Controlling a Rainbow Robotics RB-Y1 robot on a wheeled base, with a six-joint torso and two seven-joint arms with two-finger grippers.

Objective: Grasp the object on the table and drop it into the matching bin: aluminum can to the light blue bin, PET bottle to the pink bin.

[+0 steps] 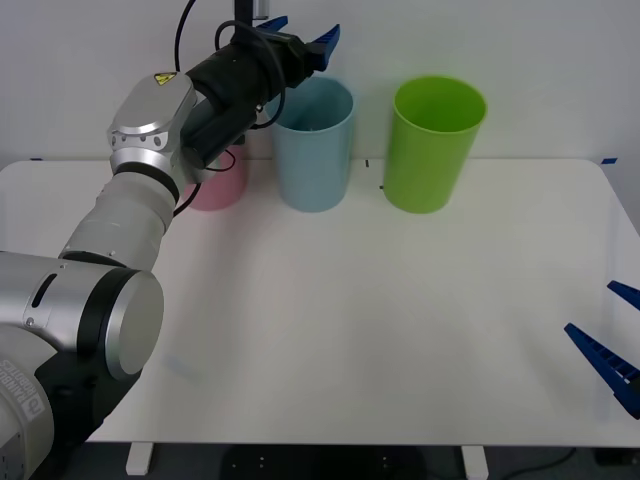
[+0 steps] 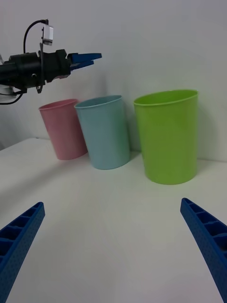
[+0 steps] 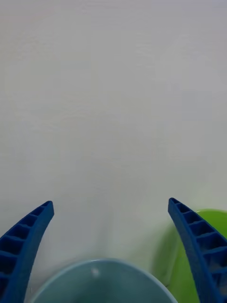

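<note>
Left claw (image 1: pixel 300 38) hangs wide open and empty directly over the mouth of the light blue bin (image 1: pixel 315 145), where I judge the can now lies unseen, while the right claw (image 1: pixel 612 340) waits spread well above the worktop's (image 1: pixel 330 330) edge.

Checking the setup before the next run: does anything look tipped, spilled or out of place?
Nothing stands out. The pink bin, light blue bin and green bin stand upright on the table; the left pincer hangs open above the blue one.
</note>
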